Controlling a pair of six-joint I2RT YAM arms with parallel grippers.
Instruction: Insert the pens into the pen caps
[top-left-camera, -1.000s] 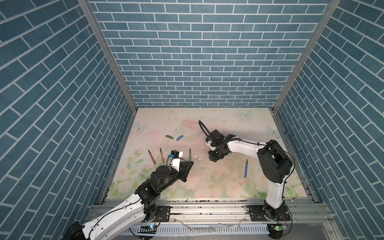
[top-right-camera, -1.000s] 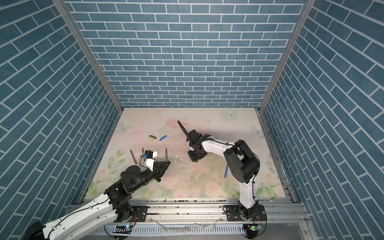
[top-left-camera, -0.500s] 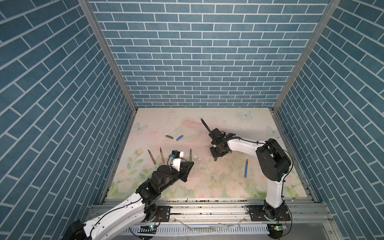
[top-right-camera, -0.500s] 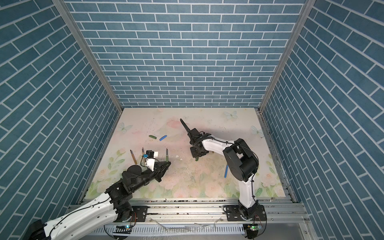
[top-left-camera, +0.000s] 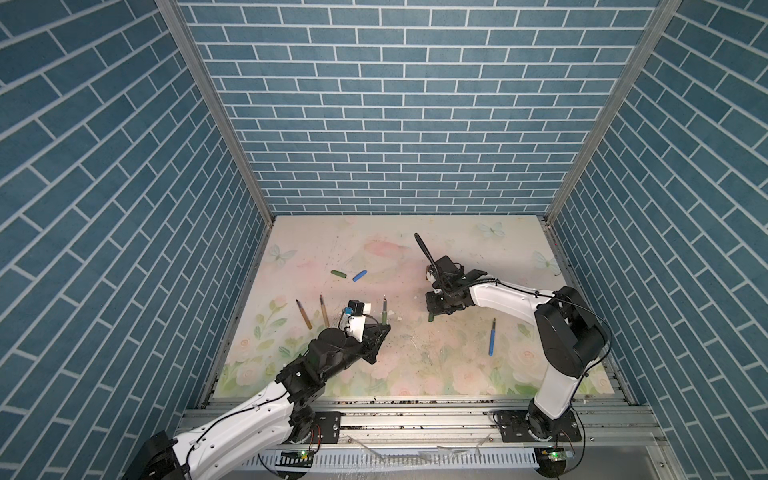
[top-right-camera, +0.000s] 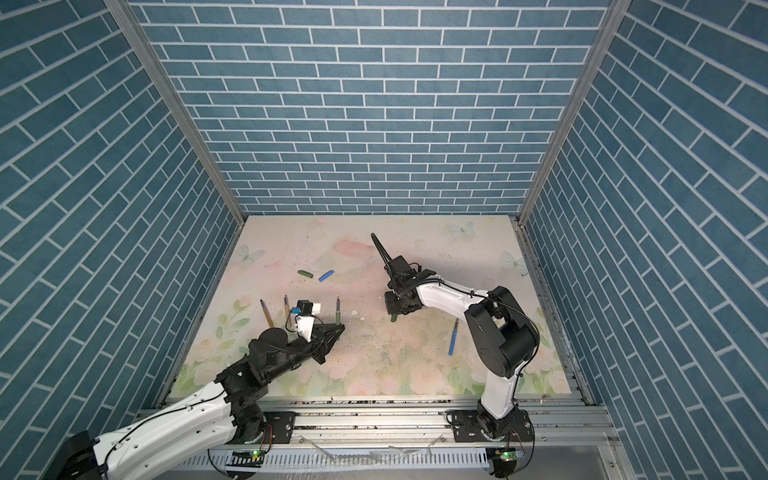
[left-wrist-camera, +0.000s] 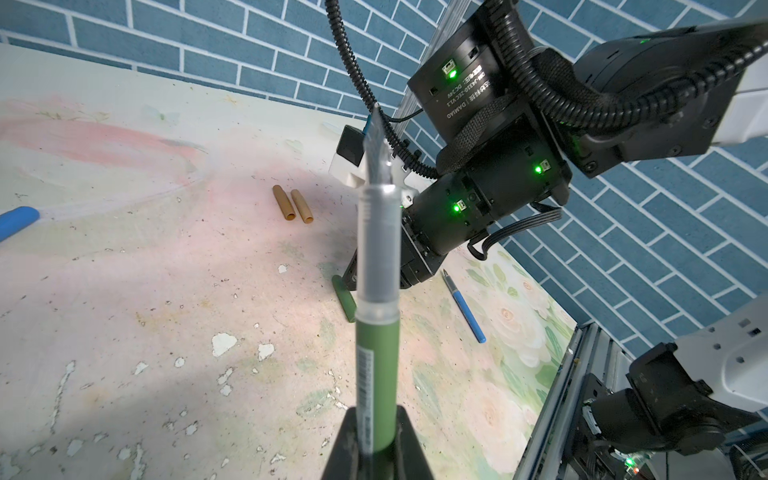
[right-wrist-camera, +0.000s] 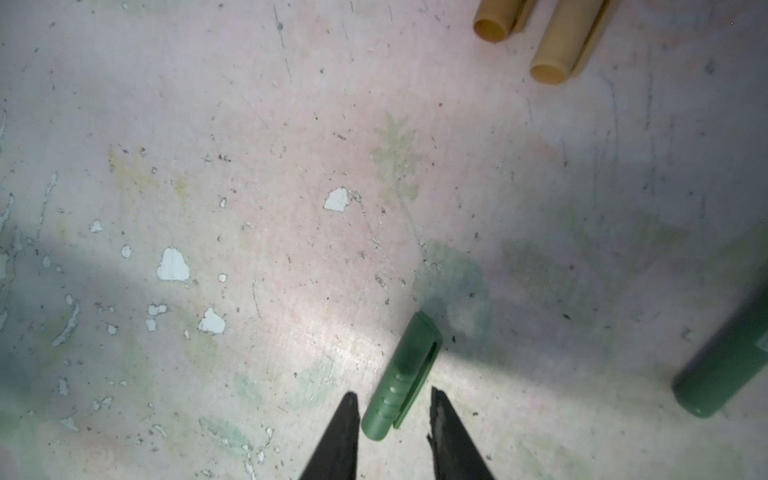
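Note:
My left gripper (left-wrist-camera: 376, 440) is shut on a dark green pen (left-wrist-camera: 377, 353) and holds it above the mat, its grey tip pointing away; the same pen (top-left-camera: 384, 312) shows in both top views. My right gripper (right-wrist-camera: 392, 397) points down at the mat with its jaws open on either side of a green pen cap (right-wrist-camera: 401, 374), a small gap on each side. That cap (top-left-camera: 431, 318) lies just below the right gripper (top-left-camera: 434, 309). On the mat lie a blue pen (top-left-camera: 492, 336), a tan pen (top-left-camera: 324, 311) and an orange-brown pen (top-left-camera: 304, 314).
A green cap (top-left-camera: 338, 274) and a blue cap (top-left-camera: 360, 275) lie at mid-left. Two tan-to-amber caps (left-wrist-camera: 282, 203) (left-wrist-camera: 302, 207) lie side by side beyond the right gripper. A dark green pen's blunt end (right-wrist-camera: 723, 365) shows at the right wrist view's edge. Brick walls enclose the floral mat (top-left-camera: 415, 365).
My right gripper has turned and risen a little over the green cap, and its jaws have narrowed around it. The left arm and its pen have moved slightly to the right.

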